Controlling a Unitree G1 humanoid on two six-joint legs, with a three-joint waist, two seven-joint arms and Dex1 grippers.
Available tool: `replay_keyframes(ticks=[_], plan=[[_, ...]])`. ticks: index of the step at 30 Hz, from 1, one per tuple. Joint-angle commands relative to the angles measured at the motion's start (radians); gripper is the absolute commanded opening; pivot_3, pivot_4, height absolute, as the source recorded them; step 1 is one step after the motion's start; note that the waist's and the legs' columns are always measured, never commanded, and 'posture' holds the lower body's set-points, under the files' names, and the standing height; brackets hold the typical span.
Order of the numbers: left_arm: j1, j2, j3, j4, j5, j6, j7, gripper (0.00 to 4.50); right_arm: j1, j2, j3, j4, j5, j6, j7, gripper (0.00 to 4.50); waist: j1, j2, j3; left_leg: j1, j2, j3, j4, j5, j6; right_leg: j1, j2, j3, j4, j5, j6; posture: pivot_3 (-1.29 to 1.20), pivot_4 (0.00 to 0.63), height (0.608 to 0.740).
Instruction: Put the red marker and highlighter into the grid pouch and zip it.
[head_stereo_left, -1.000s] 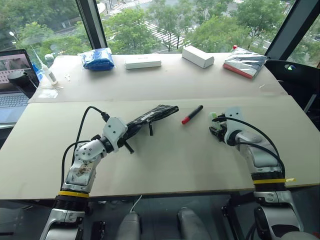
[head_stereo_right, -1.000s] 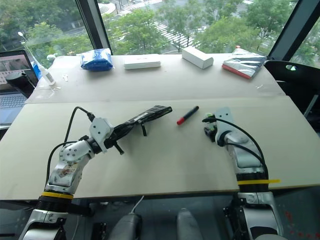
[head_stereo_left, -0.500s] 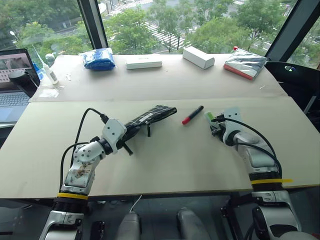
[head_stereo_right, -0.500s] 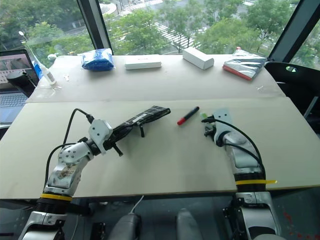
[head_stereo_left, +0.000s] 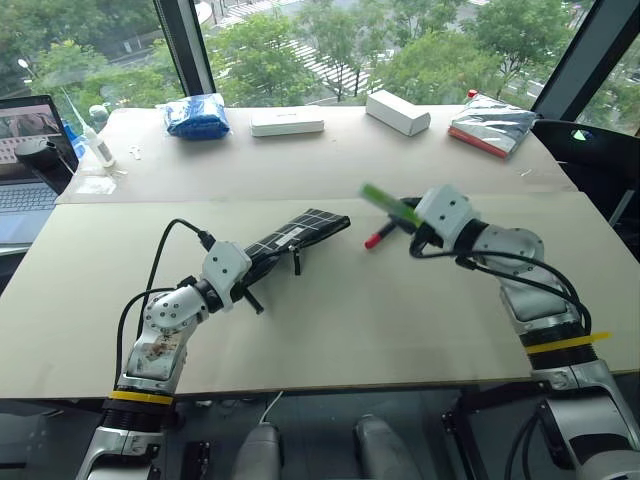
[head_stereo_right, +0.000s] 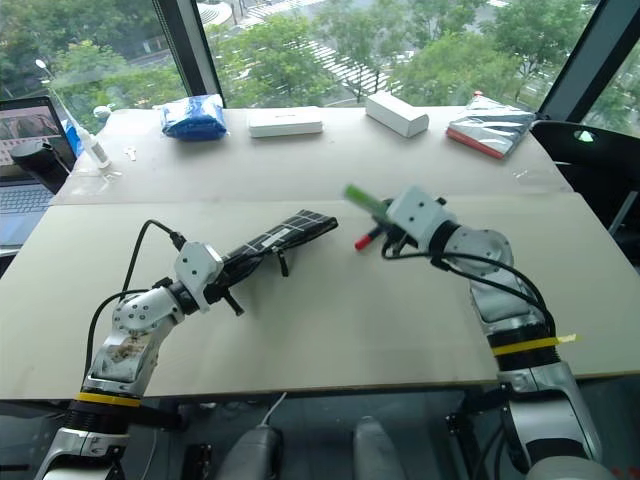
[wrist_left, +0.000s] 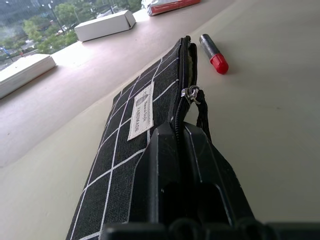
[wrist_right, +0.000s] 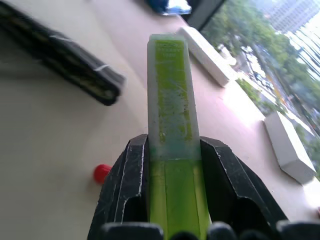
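Lime-green and translucent, the highlighter (wrist_right: 170, 115) pinched between the two black fingers (wrist_right: 122, 192) of the right hand (head_stereo_left: 420, 228), sticking out past the fingertips toward the left and far side, lifted clear of the worktop (head_stereo_left: 330, 320). Blocky, square-edged barrel, scuffed plastic. Just beneath and beside that hand, on the worktop: the red marker (head_stereo_left: 384, 229), slim black barrel, glossy red cap end pointing near-left. Off to its left, well apart from the right hand, the grid pouch (head_stereo_left: 298, 233): flat black fabric, thin white grid lines, small white label, zipper pull cord dangling. Left hand (head_stereo_left: 250, 272) pressed together on the pouch's near-left end, black fingers (wrist_left: 165, 190) clamping the zipper edge, far end of the pouch raised and aimed toward the marker. Worktop matte, pale beige, smooth.
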Motion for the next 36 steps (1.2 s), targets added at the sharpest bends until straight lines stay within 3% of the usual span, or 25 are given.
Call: replay_keyframes(ticks=[1,20,36], plan=[[0.003,0.008,0.025,-0.042,-0.013,0.001,0.013,0.00,-0.026,-0.024,0.036,-0.009,-0.054,-0.114,0.044,1.06,0.001,0.000,0.000,0.000,0.000,0.000,0.000,0.000,0.000,0.000,0.000,0.000,0.000,0.000,0.000,0.00,0.150,0.740],[-0.005,0.005,0.019,-0.051,-0.014,0.008,0.006,0.00,-0.114,0.053,0.069,0.149,-0.149,-0.215,0.037,1.06,0.002,0.000,0.000,0.000,0.000,0.000,0.000,0.000,0.000,0.000,0.000,0.000,0.000,0.000,-0.001,0.00,0.150,0.740],[0.004,0.008,0.001,-0.046,0.003,-0.010,-0.004,0.00,-0.189,0.101,0.055,0.291,-0.145,-0.121,0.062,1.06,0.001,0.000,0.001,0.000,0.000,0.000,0.000,0.000,0.000,0.000,0.000,0.000,0.000,0.001,-0.001,0.00,0.150,0.740]])
